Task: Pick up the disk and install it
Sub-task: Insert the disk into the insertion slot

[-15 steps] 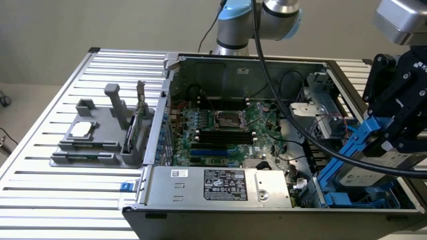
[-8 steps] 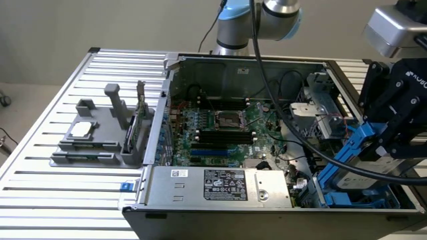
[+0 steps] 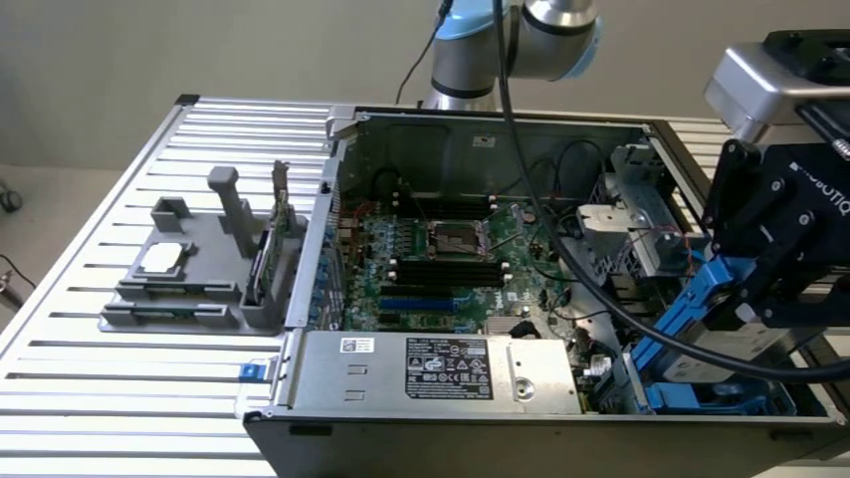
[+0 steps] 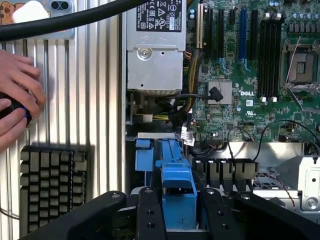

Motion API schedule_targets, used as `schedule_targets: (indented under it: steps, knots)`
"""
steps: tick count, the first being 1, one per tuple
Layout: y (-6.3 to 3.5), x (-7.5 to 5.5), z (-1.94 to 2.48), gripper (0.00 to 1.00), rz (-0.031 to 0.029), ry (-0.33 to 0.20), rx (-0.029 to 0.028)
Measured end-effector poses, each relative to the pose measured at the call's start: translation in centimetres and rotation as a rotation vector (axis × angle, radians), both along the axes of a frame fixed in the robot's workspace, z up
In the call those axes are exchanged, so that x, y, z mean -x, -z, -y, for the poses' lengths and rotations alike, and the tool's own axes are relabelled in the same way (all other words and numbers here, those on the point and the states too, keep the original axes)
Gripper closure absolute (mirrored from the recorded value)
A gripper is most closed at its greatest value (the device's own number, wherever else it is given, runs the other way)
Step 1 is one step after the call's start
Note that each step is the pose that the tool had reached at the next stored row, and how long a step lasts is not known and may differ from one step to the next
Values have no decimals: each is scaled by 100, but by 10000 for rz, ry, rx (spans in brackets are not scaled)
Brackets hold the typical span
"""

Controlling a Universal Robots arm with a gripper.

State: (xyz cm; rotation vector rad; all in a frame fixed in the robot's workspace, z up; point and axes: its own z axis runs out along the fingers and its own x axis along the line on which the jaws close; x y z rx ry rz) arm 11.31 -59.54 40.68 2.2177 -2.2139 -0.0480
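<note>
You've got the slatted table carrying everything, and the open computer case takes up most of it, lying on its side. The arm rises behind the case's far edge, with its upper part cut off. A thick black cable sweeps down across the case's inside.

Along the case's near edge lies the grey power-supply box. Beyond it is the green motherboard, and its small parts are too fine to read.

Now look at the case's near corner on the exterior view's right. The gripper hangs over it, partly cut off by the frame edge. Its black fingers are clamped on the disk, one on either side of the blue carrier. The disk sits tilted, with its lower end dipping inside the case. Only a strip of silver shows under the gripper, and the label is hidden. You can't tell whether the disk touches the blue parts below it.

In the wrist view, a dark keyboard rests on the table outside the case. A person's hand is curled over something dark that's hard to identify.

Near the table's edge on the exterior view's left stands a grey fixture, with a small square chip on it.
</note>
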Motion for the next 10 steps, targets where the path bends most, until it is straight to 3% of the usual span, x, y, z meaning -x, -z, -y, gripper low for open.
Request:
schedule_targets:
  steps: [7,8,10]
  knots:
    - [84,9,0,66,37,0,1]
    - [95,10,0,59,42,0,-1]
    - [114,11,0,59,49,-1,0]
